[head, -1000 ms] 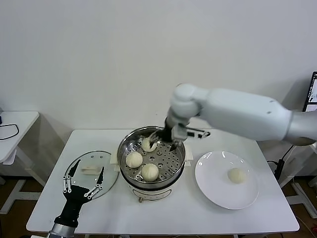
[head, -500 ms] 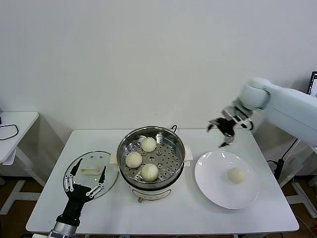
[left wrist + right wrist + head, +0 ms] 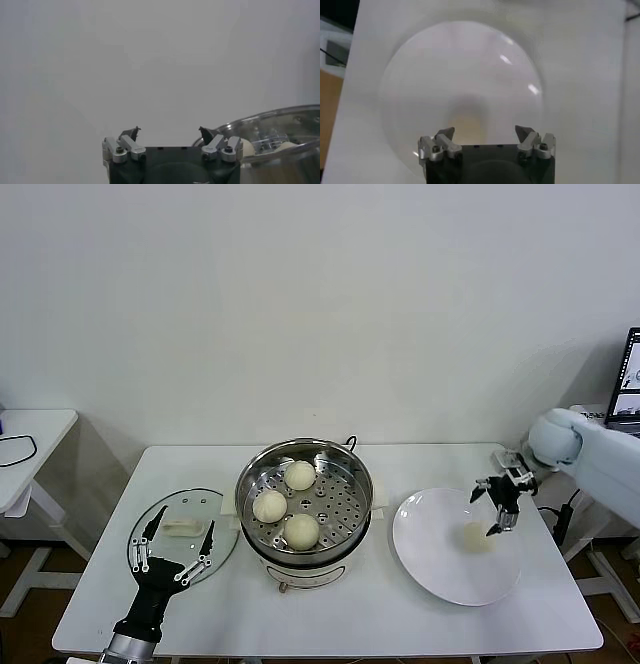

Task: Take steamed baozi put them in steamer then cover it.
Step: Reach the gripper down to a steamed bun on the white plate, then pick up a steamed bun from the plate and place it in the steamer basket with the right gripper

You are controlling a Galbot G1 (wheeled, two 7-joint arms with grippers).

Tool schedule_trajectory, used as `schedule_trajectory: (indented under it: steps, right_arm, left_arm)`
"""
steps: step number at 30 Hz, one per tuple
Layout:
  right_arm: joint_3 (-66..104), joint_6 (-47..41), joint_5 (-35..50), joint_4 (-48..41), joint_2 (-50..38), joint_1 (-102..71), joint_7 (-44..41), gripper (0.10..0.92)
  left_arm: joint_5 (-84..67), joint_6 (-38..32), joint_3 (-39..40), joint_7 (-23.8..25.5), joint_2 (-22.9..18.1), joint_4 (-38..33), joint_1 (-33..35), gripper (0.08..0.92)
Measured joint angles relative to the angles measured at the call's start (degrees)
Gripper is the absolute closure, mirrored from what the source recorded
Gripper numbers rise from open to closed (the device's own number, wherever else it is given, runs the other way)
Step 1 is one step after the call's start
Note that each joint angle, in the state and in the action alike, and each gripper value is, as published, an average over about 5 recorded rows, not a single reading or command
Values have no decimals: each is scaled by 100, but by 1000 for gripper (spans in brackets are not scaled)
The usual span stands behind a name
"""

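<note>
We take the steamer (image 3: pixel 305 504) as our landmark, at the middle of the tabletop (image 3: pixel 330 614). In it lie three steamed baozi (image 3: pixel 300 475). To its left the cover (image 3: pixel 185 534) lies flat, with our left gripper (image 3: pixel 170 556) at its near edge. To its right sits a plate (image 3: pixel 440 559) carrying the fourth bun (image 3: pixel 476 536), our right gripper (image 3: pixel 497 502) just above it.

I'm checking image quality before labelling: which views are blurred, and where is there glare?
Head view: sharp throughout, with soft reflections on the steamer wall and the cover. Right wrist view: the plate is smeared and the last baozi is only a tan blur, with small glare streaks on the plate; the right gripper is crisp. Left wrist view: mostly blank wall; the left gripper is sharp.
</note>
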Motion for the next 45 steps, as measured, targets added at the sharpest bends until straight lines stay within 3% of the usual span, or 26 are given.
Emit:
schedule_trajectory:
  steps: [21,29,38,45]
  right_arm:
    - [475,-54,-217,-435,261,-827,429,208]
    - [408,-106,-208,-357,230,-752,399,336]
    - [-149,-232,-26,70,212,198,-34,347]
    - [-1087,-450,667,632,543,1671,-354,352]
  left_arm:
    - [-18,-13,-85,1,-7,63,-1,177]
    - [-18,-20,-74,3,-15,65,0,177]
    - [-18,-5,-59,4,4,56,-36,177]
    - [-18,13,-19,4,14,77,-97,177]
